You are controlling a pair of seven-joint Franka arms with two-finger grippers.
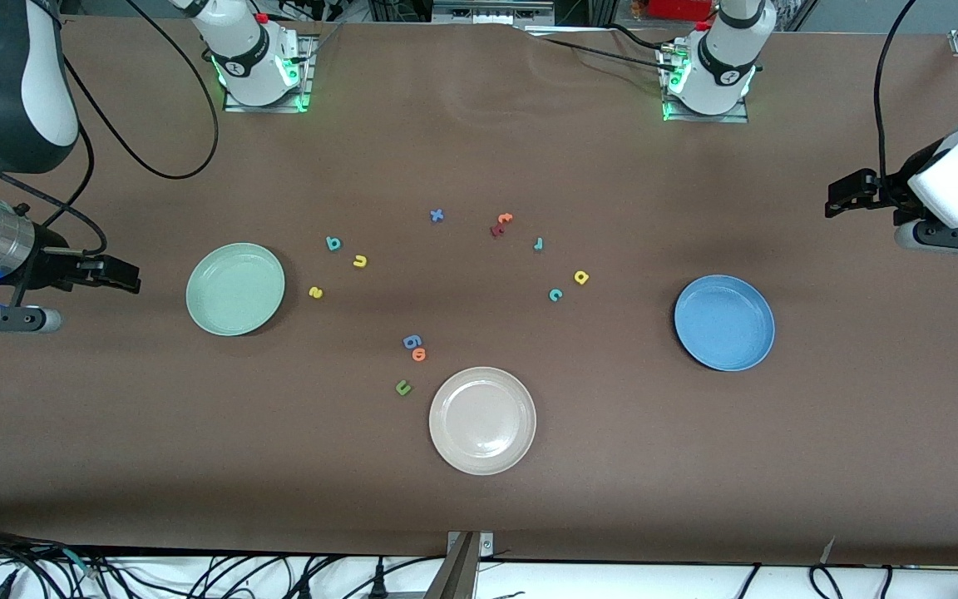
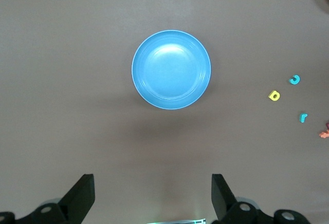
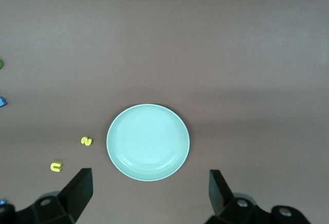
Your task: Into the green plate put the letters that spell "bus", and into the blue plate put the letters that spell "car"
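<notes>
The green plate [image 1: 235, 289] [image 3: 148, 142] lies bare toward the right arm's end. Beside it lie the teal "b" [image 1: 333, 243], yellow "u" [image 1: 360, 261] [image 3: 56, 167] and yellow "s" [image 1: 316, 292] [image 3: 86, 141]. The blue plate [image 1: 724, 323] [image 2: 171, 70] lies bare toward the left arm's end, with the teal "c" [image 1: 555, 294] [image 2: 294, 79], yellow "a" [image 1: 581, 277] [image 2: 274, 95] and teal "r" [image 1: 538, 244] [image 2: 303, 117] beside it. My right gripper [image 1: 131, 279] [image 3: 149, 193] hangs open and holds nothing, over the table beside the green plate. Open too, my left gripper [image 1: 841, 195] [image 2: 152, 193] hangs beside the blue plate.
A beige plate [image 1: 482, 420] lies nearest the front camera. Close to it lie a blue "g" [image 1: 412, 341], an orange "o" [image 1: 419, 355] and a green "u" [image 1: 402, 388]. Farther back are a blue "x" [image 1: 437, 215] and an orange "t" [image 1: 504, 219] touching a red letter [image 1: 496, 230].
</notes>
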